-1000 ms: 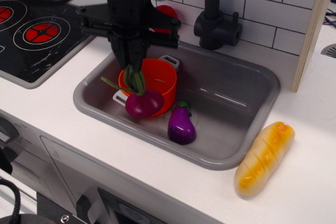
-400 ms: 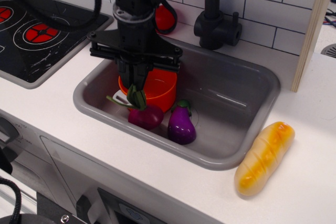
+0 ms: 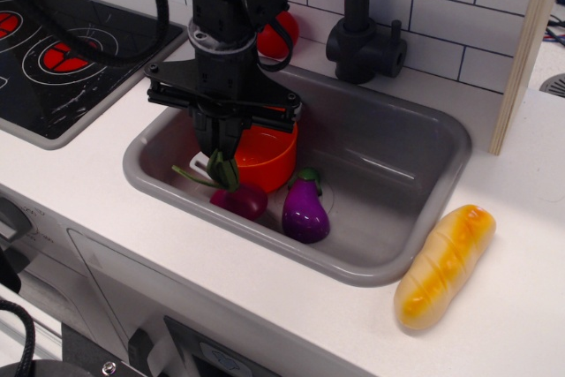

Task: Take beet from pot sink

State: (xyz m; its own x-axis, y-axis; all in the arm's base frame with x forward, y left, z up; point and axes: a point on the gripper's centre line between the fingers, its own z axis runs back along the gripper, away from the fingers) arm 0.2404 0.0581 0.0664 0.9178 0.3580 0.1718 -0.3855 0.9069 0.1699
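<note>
Beet point(image 3: 241, 201) sits low left-centre in the sink point(image 3: 397, 258), claw point(image 3: 222, 168) pinching its stalks; release only once settled.

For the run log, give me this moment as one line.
gripper: shut on beet stalks | beet: out of pot, low over sink floor | eggplant: right of beet

Behind the gripper runs a glossy white tiled wall point(image 3: 459, 6) with grey grout lines. Left of it there's a flat black stovetop point(image 3: 62, 59) with red ring burners (looks painted on). The smooth white countertop point(image 3: 494, 342) spreads out in front and to the right, and a pale wooden upright post point(image 3: 528, 41) stands far right. White cabinet fronts point(image 3: 106, 297) sit below.
</note>
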